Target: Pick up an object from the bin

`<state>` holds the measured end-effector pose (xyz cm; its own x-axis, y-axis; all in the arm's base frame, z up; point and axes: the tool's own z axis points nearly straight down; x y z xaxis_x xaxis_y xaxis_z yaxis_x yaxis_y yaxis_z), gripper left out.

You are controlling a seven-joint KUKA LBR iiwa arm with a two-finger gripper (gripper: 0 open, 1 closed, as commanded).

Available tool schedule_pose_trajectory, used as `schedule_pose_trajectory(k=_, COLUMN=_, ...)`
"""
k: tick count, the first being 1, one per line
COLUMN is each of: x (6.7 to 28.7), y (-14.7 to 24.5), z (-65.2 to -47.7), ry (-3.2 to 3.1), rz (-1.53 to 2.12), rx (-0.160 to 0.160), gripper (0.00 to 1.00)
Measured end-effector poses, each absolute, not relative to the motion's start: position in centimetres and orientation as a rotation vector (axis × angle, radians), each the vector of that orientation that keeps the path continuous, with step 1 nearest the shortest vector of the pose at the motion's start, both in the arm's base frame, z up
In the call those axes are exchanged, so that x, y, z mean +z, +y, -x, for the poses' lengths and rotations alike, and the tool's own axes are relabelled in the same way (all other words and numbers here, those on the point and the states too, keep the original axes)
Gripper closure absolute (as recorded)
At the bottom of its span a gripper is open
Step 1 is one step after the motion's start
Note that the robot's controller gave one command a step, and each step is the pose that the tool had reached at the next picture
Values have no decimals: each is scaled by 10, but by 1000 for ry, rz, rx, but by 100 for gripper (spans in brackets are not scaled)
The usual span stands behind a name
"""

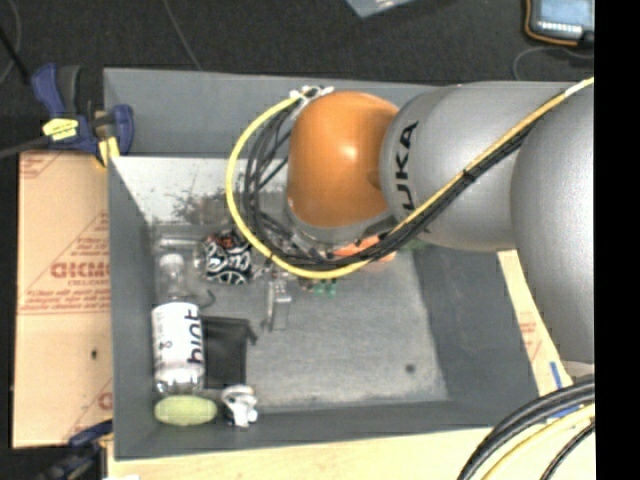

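Observation:
My gripper (277,303) hangs below the arm's wrist over the bin floor, left of the middle. A black-and-white patterned ball (228,256) lies just to its upper left, close but apart from it. A flat black thing (226,350) lies to its lower left, beside a clear plastic bottle (177,340) with a white label, which lies lengthwise along the left wall. Nothing shows in the gripper.
A yellow-green oval thing (185,410) and a small white crumpled thing (240,404) lie in the front left corner. The arm with its orange cover and cables hides the back middle of the bin. Bare floor stretches to the gripper's right.

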<state>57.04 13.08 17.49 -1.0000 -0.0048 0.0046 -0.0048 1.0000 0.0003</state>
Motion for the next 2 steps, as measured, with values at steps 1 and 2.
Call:
schedule_pose_trajectory(k=1, x=180, y=130, z=-572, ry=-3145, rz=-3, rx=-2, gripper=0)
schedule_pose_trajectory(k=2, x=125, y=126, z=-610, ry=-3152, rz=73, rx=-6, gripper=0)
